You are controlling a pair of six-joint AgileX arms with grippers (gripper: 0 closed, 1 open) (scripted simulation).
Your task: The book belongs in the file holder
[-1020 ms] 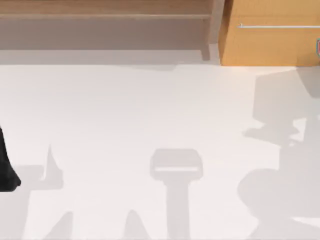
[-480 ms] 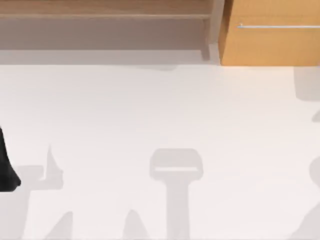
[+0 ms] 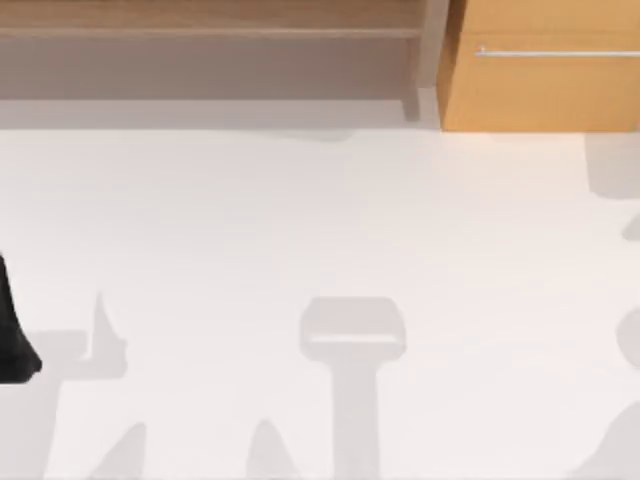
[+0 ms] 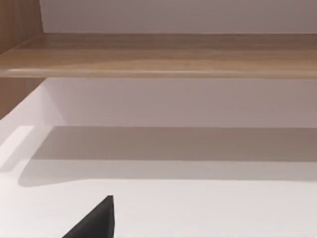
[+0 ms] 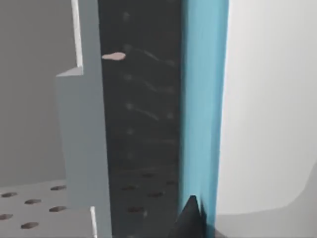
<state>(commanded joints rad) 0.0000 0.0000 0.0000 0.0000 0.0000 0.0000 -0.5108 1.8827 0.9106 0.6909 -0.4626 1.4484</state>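
Close against the right arm's wrist camera stands the book (image 5: 204, 99), its teal-blue cover seen edge-on as a tall strip beside a dark perforated panel and a grey stepped wall, which look like parts of the file holder (image 5: 81, 134). Its long axis runs up the right wrist view, in line with that panel. A dark fingertip of the right gripper (image 5: 190, 218) touches the book's lower edge; whether the fingers clamp the book or merely rest against it cannot be told. The book seems to sit at or within the holder, so the coming move likely turns on sliding it along that panel or letting go.

Across the top view lies the bare white table (image 3: 300, 220), with a wooden shelf (image 3: 210, 30) and a drawer cabinet (image 3: 540, 80) at its far edge. At the top view's left edge sits the parked left arm (image 3: 12, 340). One dark fingertip of the left gripper (image 4: 96, 220) shows in the left wrist view, facing the shelf; its state cannot be told.
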